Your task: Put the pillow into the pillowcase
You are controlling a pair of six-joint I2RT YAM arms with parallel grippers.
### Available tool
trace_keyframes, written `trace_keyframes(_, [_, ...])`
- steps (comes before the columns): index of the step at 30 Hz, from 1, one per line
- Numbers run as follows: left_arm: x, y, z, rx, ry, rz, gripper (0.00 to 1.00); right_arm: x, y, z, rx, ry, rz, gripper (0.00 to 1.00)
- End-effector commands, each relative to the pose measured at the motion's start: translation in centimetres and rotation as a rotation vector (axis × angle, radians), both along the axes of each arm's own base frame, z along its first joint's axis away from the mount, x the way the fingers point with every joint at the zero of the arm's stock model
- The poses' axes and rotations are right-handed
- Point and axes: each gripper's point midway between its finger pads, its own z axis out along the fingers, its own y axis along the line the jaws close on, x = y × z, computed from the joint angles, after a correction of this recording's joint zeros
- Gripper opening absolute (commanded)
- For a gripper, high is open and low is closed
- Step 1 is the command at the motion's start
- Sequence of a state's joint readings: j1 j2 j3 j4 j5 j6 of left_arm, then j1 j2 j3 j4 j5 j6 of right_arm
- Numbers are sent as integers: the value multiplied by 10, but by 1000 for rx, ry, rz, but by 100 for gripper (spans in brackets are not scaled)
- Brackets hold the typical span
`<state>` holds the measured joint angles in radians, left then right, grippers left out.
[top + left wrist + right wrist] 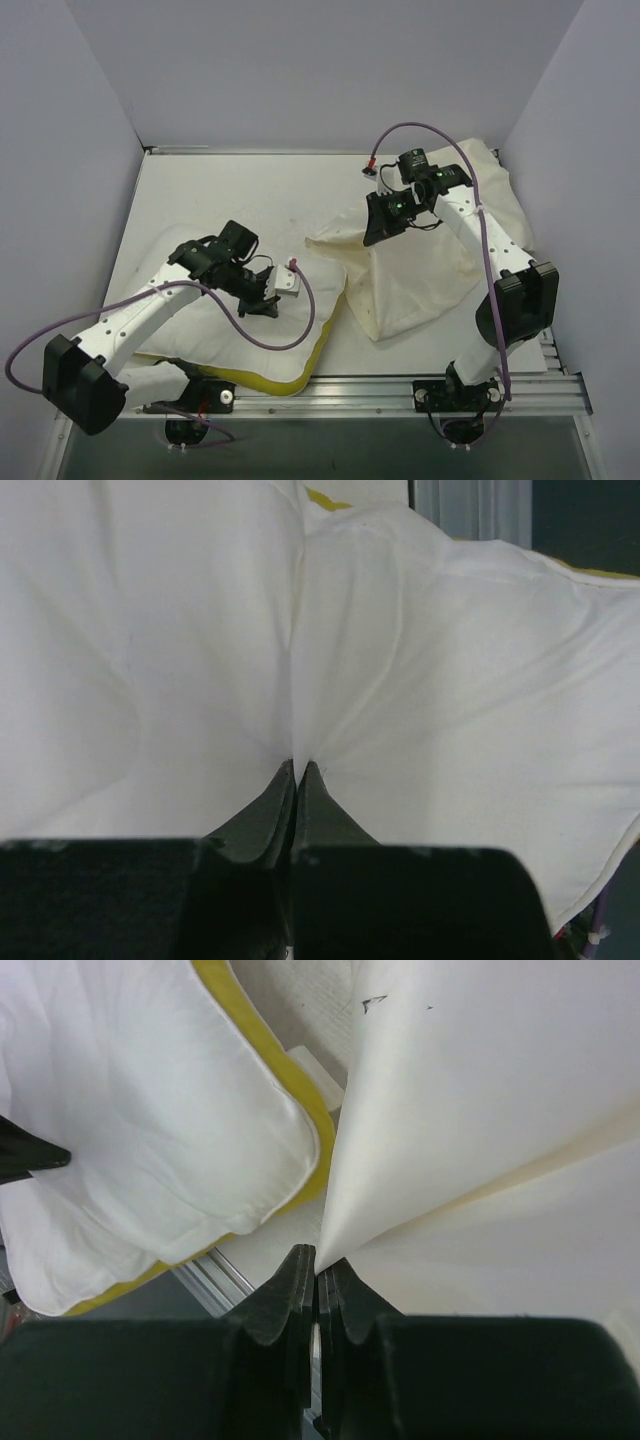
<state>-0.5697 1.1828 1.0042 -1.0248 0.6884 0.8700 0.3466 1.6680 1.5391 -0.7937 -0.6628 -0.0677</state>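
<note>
The plump white pillow point(200, 325) with a yellow edge lies at the near left of the table. My left gripper point(262, 303) is shut on a pinch of the pillow's fabric point(297, 750); creases run out from the closed fingertips. The cream pillowcase point(420, 270) is spread at the right. My right gripper point(380, 228) is shut on its cloth and holds a peak of it lifted off the table. In the right wrist view the pillowcase point(480, 1140) hangs from the gripper point(319, 1256), with the pillow point(150, 1120) to its left.
A metal rail point(400, 390) runs along the table's near edge, seen also in the right wrist view point(215, 1275). Grey walls enclose the table on the left, back and right. A purple cable point(290, 335) loops over the pillow.
</note>
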Motion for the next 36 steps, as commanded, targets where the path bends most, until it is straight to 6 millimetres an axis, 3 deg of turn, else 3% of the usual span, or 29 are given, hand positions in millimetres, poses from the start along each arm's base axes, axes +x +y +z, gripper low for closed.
trace_keyframes(1, [12, -39, 16, -91, -8, 2, 0, -17, 2, 9, 32, 29, 15, 0])
trace_keyframes(11, [32, -95, 25, -185, 38, 11, 0, -39, 16, 5, 49, 53, 90, 0])
trace_keyframes(16, [59, -120, 37, -269, -18, 46, 0, -52, 18, -3, 47, 75, 122, 0])
trace_keyframes(19, [71, -129, 28, -266, -32, 46, 0, -56, 18, -4, 55, 86, 129, 0])
trace_keyframes(23, [64, -138, 4, -237, -13, 20, 0, -57, 22, 1, 83, 93, 132, 0])
trace_keyframes(26, [88, -141, 5, -299, -17, 170, 0, -60, 24, 1, 95, 105, 136, 0])
trace_keyframes(28, [124, -140, 20, -368, -4, 345, 0, -65, 23, -2, 99, 121, 141, 0])
trace_keyframes(31, [188, -117, 42, -438, -56, 626, 0, -70, 19, -7, 79, 118, 146, 0])
trace_keyframes(32, [202, -115, 52, -447, -91, 673, 0, -72, 17, -11, 70, 127, 145, 0])
trace_keyframes(34, [217, -111, 45, -414, -126, 746, 0, -72, 17, -13, 63, 124, 143, 0])
trace_keyframes(36, [210, -121, 32, -383, -126, 738, 0, -67, 15, -16, 38, 116, 124, 3])
